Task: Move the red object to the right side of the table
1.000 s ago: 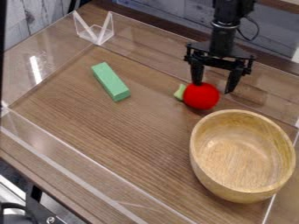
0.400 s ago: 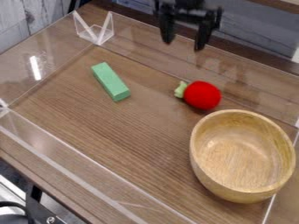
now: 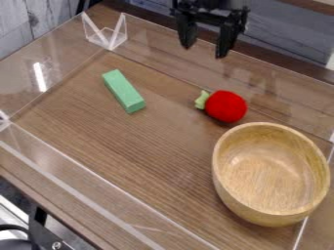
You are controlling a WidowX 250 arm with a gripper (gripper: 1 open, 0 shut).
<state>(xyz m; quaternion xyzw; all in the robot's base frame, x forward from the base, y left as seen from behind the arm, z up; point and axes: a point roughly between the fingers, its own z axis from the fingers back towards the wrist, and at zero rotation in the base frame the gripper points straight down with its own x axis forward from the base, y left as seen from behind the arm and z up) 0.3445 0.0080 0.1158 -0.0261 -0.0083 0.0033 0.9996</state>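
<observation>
The gripper (image 3: pixel 212 41) hangs over the tabletop (image 3: pixel 144 156) near its far edge, well apart from the strawberry-shaped toy (image 3: pixel 225 106), its jaws spread wide with nothing between them. The red toy lies right of the tabletop's middle, its green leafy cap pointing left. The wooden bowl (image 3: pixel 271 172) sits just beside it, toward the near right corner. On the left half, toward the far edge, the green block (image 3: pixel 124 91) lies at a slant.

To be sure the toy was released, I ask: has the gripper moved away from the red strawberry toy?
Yes; the gripper has gone toward the table's far edge, leaving the red toy and the bowl.
</observation>
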